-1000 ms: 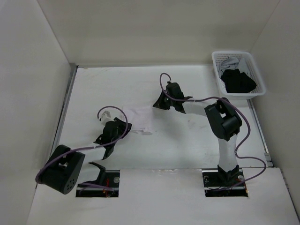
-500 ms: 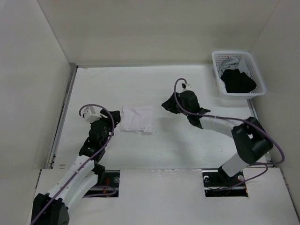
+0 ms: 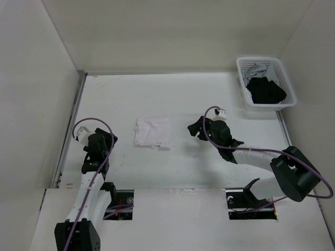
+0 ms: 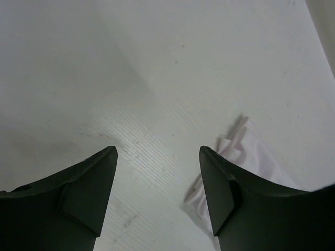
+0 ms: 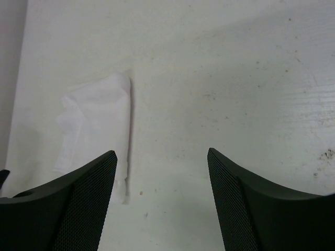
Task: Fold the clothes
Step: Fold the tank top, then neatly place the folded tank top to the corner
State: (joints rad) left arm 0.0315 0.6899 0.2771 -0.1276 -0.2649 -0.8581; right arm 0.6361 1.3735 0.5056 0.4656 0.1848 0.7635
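While both arms reach low over the desk [image 3: 199, 99], the clothes [image 3: 152, 134] lie folded into a small, plain white rectangle a little left of the desk's middle, about halfway between its near and far edges. The lower edge of the bundle is slightly ragged.

The left pincer [image 3: 107, 142] sits near the left edge, apart from the cloth. Its jaws are spread wide and hold nothing. The left wrist view shows bare desk between its fingers [image 4: 91, 193], with a crumpled corner of the cloth off to the right.

The right pincer [image 3: 194, 130] is on the cloth's other side, also apart from it, jaws wide and empty. Its own camera shows the bundle ahead and to the left.

A white lattice basket [image 3: 269, 106] stands at the far right corner, with a dark garment [image 3: 266, 90] inside.
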